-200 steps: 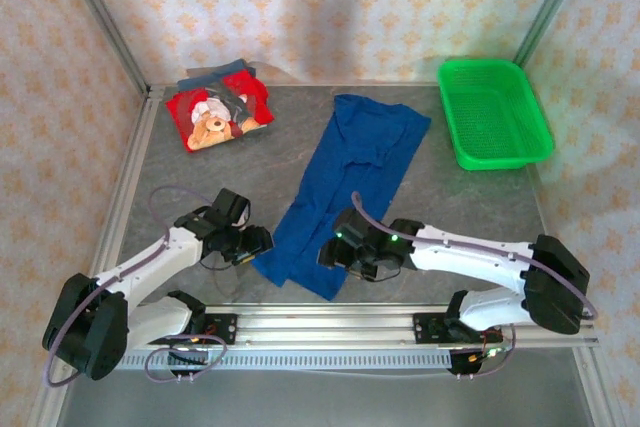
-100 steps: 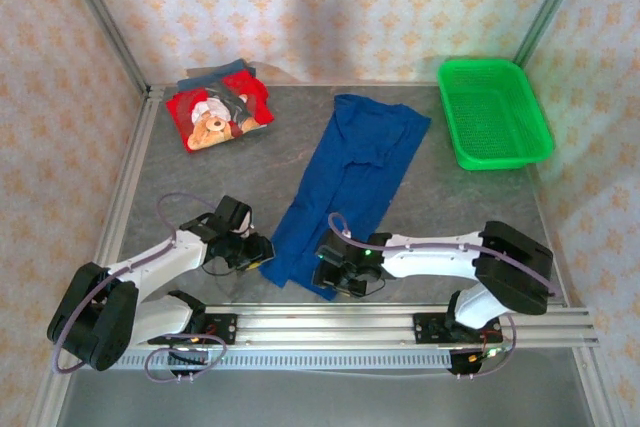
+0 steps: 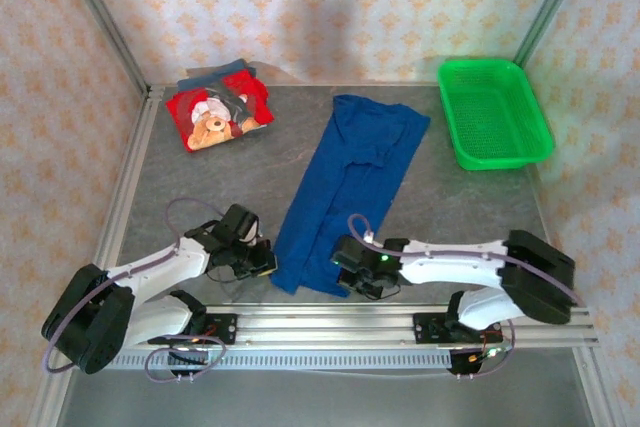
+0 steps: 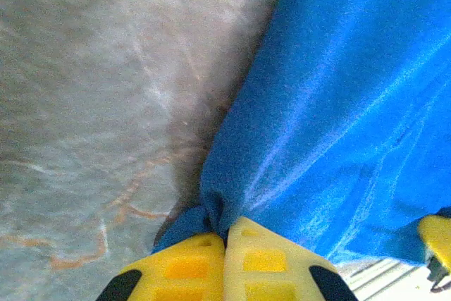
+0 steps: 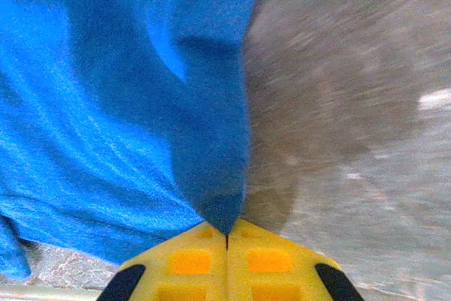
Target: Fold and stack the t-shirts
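**Item 1:** royal-blue soft cloth t-shirt (image 3: 352,177). Lay as a long narrow strip on the grey mottled tabletop (image 3: 190,187), from upper centre of the top frame down to lower centre. Showed a plain face upward, without visible lettering.

**Item 2:** left claw (image 3: 264,263), yellow-padded. Sat at the lower-left corner of the strip's near hem. Appeared at the bottom of the left wrist frame (image 4: 224,236), pressed together on a small pinch of that corner.

**Item 3:** right claw (image 3: 343,269). Sat at the hem's lower-right corner. Appeared at the bottom of the right wrist frame (image 5: 227,233), clamped on a pointed tuck of blue cloth.

**Item 4:** red teddy-bear-print folded shirt (image 3: 218,117), upper left. Rested on a dark folded shirt (image 3: 215,77), well apart from the blue one.

**Item 5:** green plastic mesh basket (image 3: 495,117), upper right.

**Risks, as judged:**
- Looked shallow at both bites, so liable to slip free on lifting, dropping a corner and skewing the fold.
- Likely to twist the strip if carried forward unevenly.
- Possibly caught the top layer alone, leaving the under layer dragging behind.
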Motion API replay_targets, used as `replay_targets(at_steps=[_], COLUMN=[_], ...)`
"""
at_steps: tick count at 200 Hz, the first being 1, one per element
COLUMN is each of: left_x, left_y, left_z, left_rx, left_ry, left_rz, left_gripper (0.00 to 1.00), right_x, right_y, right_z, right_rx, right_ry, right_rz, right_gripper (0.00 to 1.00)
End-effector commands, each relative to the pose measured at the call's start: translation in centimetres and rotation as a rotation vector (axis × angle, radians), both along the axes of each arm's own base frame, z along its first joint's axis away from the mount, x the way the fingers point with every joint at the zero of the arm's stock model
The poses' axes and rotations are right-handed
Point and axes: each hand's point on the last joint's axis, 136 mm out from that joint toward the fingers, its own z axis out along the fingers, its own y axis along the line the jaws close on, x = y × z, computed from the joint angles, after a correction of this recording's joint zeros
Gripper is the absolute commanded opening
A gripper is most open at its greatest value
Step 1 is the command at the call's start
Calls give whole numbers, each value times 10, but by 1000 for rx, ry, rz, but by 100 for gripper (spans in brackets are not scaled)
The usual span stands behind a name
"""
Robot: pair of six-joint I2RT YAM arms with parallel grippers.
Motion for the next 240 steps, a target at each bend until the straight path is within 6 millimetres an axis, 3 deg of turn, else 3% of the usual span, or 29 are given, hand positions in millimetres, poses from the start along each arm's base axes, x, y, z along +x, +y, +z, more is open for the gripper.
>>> replay_targets(at_steps=[1, 87, 129, 166, 202, 240], left_x=[3, -8, 2, 35, 85, 141], left_y=[-14, -70, -79, -105, -112, -117], left_z=[15, 68, 85, 120, 129, 141], left_rx=[-50, -135, -153, -157, -136, -122], left_ry=[-15, -76, -95, -136, -142, -168], left_rz=[14, -41, -11, -22, 25, 47], left_gripper=[0, 0, 0, 0, 0, 0], right_x=[9, -15, -6, 14, 41, 89], right_y=[-37, -84, -95, -103, -111, -116], right_z=[8, 57, 81, 108, 118, 122], right_rx=[-68, -96, -101, -87, -65, -37], right_ry=[-73, -57, -125, -169, -152, -115], right_rz=[-97, -135, -166, -185, -195, -193], right_gripper=[0, 0, 0, 0, 0, 0])
